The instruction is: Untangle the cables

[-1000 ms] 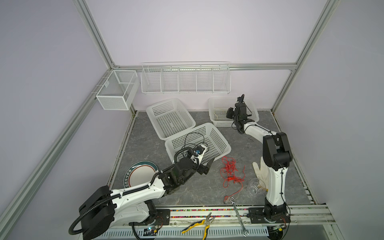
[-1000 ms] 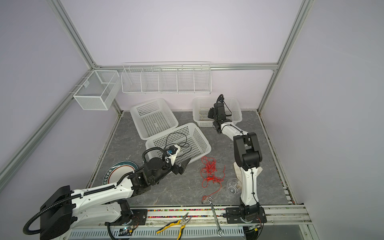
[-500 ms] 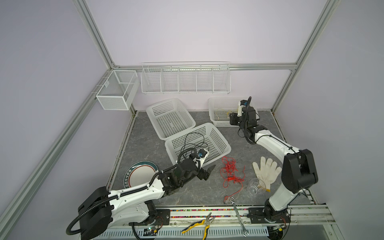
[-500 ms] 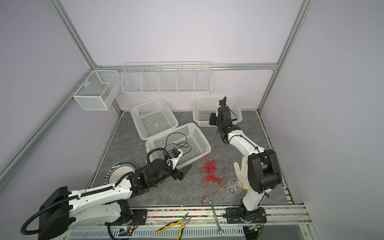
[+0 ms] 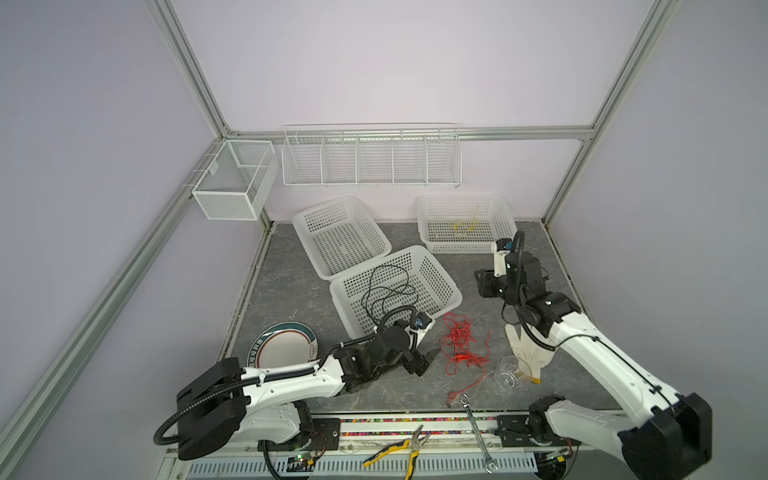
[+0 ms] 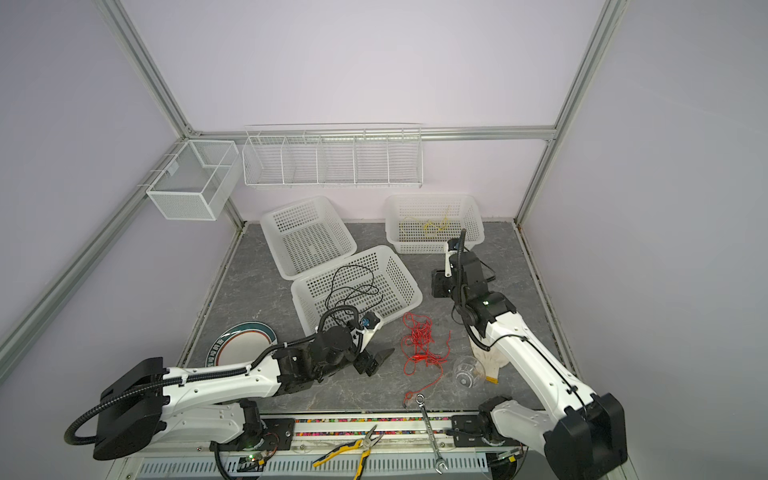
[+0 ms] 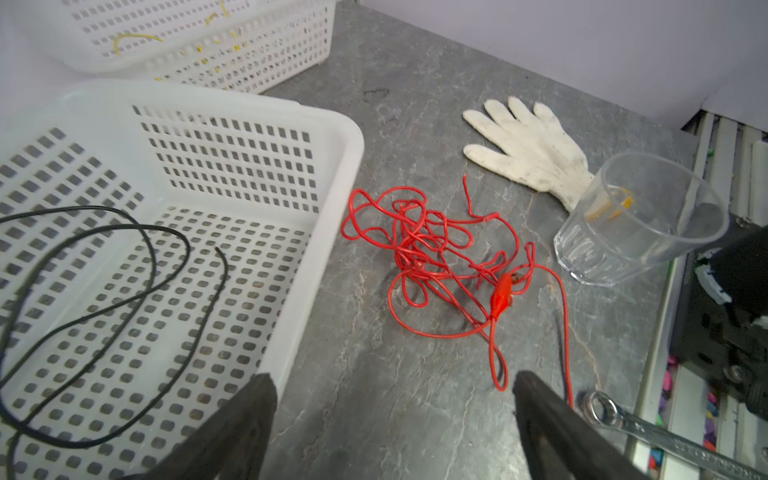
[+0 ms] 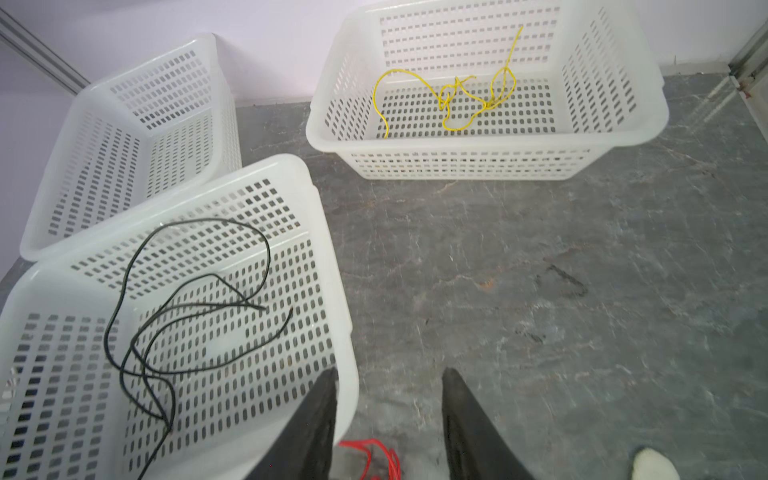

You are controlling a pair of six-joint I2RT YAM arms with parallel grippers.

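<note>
The table (image 7: 415,415) looks like matt grey stone with pale veins. The basket (image 7: 345,137) is smooth white perforated plastic, faintly translucent. The red cable (image 7: 415,245) has a glossy plastic sheath, while the black cable (image 7: 189,249) looks duller. The glove (image 7: 532,153) is rough white knitted cloth, smudged grey. The cup (image 7: 623,232) is clear and glossy. The wrench (image 7: 665,435) is bright polished metal.

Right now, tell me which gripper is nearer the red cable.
Left. The left gripper is open right beside the red cable; the right gripper hangs farther off, well behind it.
</note>
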